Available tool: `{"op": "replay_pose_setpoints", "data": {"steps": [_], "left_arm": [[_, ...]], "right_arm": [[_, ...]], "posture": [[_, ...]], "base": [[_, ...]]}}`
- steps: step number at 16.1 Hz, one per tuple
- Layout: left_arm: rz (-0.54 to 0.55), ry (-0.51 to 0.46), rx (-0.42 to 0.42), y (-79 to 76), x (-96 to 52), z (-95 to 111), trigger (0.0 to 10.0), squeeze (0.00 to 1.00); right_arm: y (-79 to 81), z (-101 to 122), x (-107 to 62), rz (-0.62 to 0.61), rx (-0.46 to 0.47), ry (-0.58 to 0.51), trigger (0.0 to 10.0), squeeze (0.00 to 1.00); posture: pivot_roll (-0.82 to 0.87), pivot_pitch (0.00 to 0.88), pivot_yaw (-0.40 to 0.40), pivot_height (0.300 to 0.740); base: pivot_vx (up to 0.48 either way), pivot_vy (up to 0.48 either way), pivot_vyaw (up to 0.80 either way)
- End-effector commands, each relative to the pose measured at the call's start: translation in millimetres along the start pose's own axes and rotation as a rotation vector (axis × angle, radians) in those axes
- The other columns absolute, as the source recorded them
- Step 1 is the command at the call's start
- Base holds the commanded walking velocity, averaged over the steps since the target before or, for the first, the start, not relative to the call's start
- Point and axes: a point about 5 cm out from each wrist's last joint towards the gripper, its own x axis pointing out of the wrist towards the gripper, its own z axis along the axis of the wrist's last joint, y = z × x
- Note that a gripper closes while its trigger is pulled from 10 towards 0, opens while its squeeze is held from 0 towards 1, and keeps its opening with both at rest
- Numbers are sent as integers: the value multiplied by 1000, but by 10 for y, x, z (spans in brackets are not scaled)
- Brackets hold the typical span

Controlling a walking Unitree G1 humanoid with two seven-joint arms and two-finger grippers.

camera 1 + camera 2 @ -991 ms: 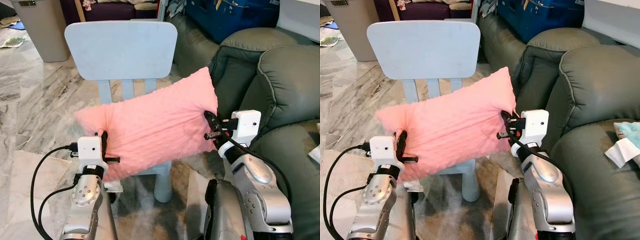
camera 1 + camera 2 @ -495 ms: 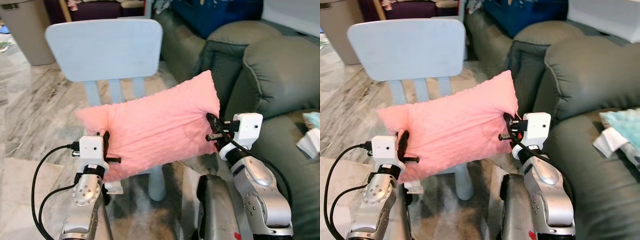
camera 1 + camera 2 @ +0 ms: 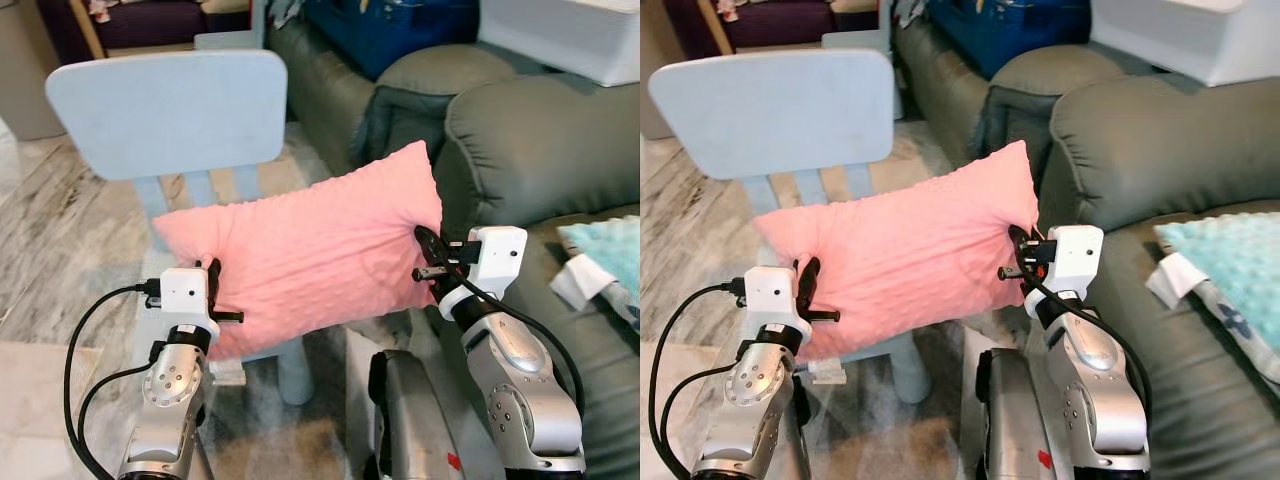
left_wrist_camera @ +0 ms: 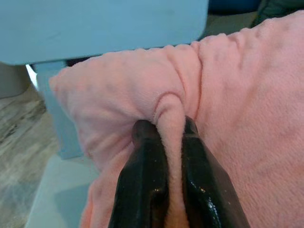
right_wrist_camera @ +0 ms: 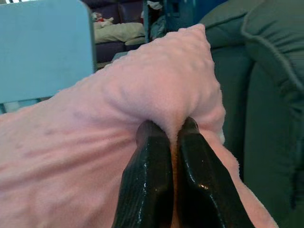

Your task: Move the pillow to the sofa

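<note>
The pink pillow (image 3: 310, 255) hangs in the air between my two arms, above the seat of a pale blue chair (image 3: 170, 110). My left gripper (image 3: 211, 277) is shut on a fold at the pillow's left edge, seen close in the left wrist view as the left gripper (image 4: 168, 130) pinching pink fabric. My right gripper (image 3: 427, 250) is shut on the pillow's right edge, and the right gripper (image 5: 167, 128) shows the same pinch. The grey-green sofa (image 3: 540, 150) stands to the right, its backrest and seat beside the pillow.
A teal dotted blanket (image 3: 1230, 270) and a white cloth (image 3: 1175, 280) lie on the sofa seat at the right. A blue case (image 3: 390, 30) sits behind the sofa arm. A white box (image 3: 570, 40) rests at the top right. Marble floor (image 3: 50, 250) spreads to the left.
The whole picture has shifted left, so the camera has turned toward the sofa. More sofa seat and the teal blanket have come into view. Both grippers keep their hold on the pillow.
</note>
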Motion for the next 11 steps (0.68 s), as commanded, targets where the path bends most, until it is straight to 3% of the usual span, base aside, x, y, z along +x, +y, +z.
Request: {"op": "replay_pose_setpoints", "data": {"steps": [1,11], "left_arm": [[16,13,12,63,0,-14,10000,0],[5,13,7,49,30,-10,10000,0]], "right_arm": [[-32,101,3,-18,-13,-51,10000,0],[11,154,51,6,-14,-73,10000,0]], "posture": [[-130,39,10,437],[-125,27,11,545]], "base": [[0,0,0],[0,0,0]]}}
